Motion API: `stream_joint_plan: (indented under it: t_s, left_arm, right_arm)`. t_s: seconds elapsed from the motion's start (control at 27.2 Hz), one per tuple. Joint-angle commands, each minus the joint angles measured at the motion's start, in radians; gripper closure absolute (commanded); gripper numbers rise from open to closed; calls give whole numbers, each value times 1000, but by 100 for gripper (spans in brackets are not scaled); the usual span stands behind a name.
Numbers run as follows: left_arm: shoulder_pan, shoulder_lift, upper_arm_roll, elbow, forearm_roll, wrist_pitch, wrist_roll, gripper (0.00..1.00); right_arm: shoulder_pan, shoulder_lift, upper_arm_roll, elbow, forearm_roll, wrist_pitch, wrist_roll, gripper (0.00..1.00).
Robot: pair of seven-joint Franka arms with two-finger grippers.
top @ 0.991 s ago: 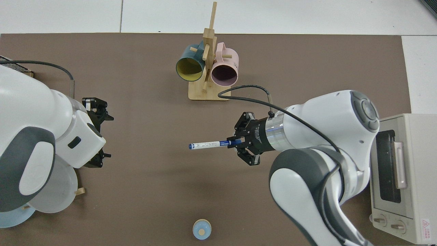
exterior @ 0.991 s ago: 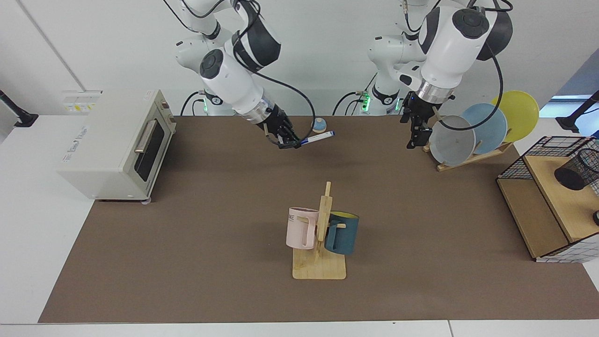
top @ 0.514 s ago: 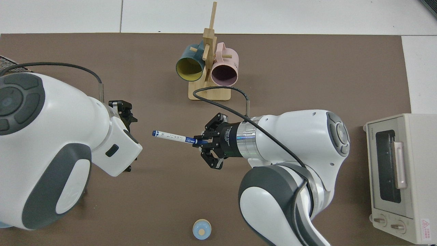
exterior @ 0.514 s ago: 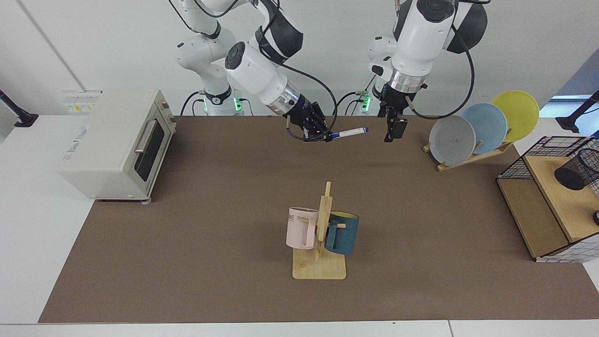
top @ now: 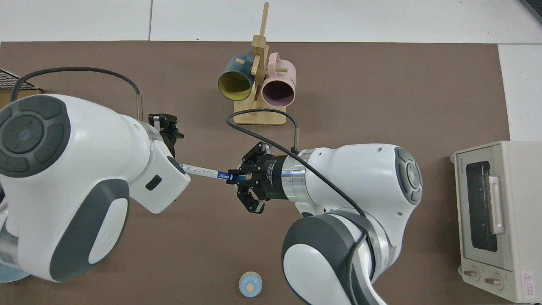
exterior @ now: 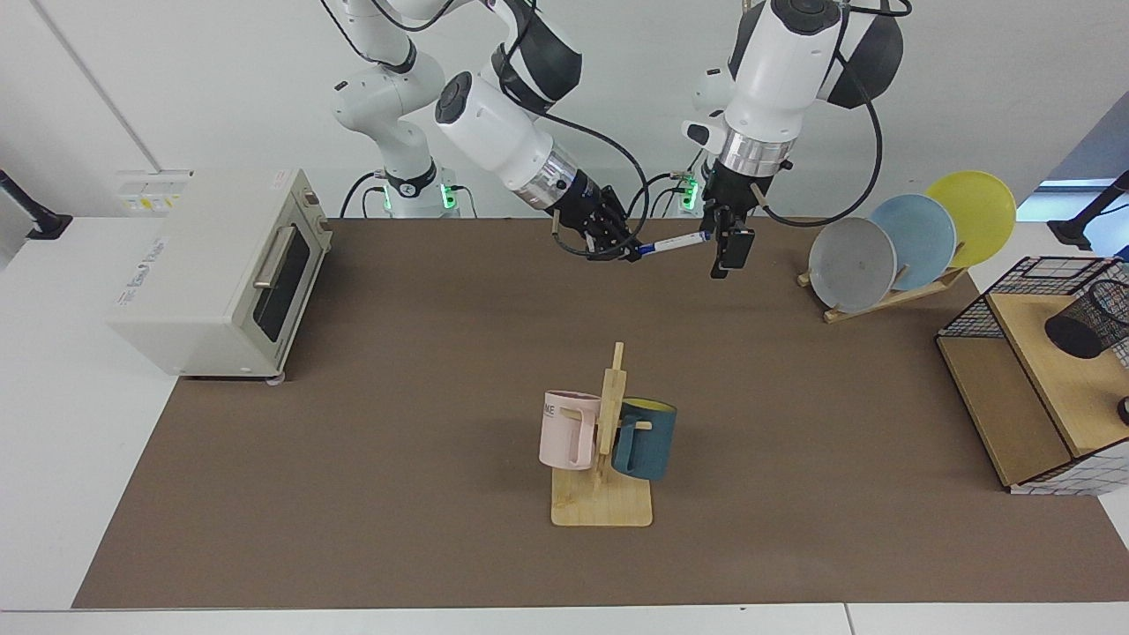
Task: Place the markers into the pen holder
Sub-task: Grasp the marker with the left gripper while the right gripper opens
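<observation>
The right gripper [exterior: 628, 251] pinches the blue end of the marker [exterior: 675, 242] and holds it above the table [exterior: 397, 397], nearly level, its far tip reaching in at the fingers of the left gripper [exterior: 725, 251], which hangs pointing down. I cannot tell whether those left fingers are spread or pressed together. The pen holder [exterior: 1089, 322] lies well apart from both grippers, on a wooden shelf [exterior: 1050, 370] at the table's edge.

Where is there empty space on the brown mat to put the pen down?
Bare mat lies between the toaster oven and the mug rack, and between that rack and the wooden shelf. It is crowded at the back, where the right gripper holds the marker out to the left gripper.
</observation>
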Motion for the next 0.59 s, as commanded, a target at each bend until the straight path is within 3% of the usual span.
stream_joint_plan:
  t_s: [0.0,0.11,0.18,0.29,0.55]
  left_arm:
    - [-13,-1,-36,6,6,9,23,0]
    - [-16,-15,-54,-15,6,-3,19,6]
    - [-16,-21,-54,-21,6,-17,17,16]
    - [-16,-21,-54,-21,6,-29,19,47]
    - [-16,-21,-54,-20,6,-34,19,99]
  right_arm:
    - [3,11,-3,8,-28,19,8,100]
    - [3,11,-3,7,-28,19,8,100]
    - [2,10,-3,5,-30,19,7,100]
    - [0,10,-3,4,-30,18,7,100]
    - [-2,10,-3,4,-30,16,5,100]
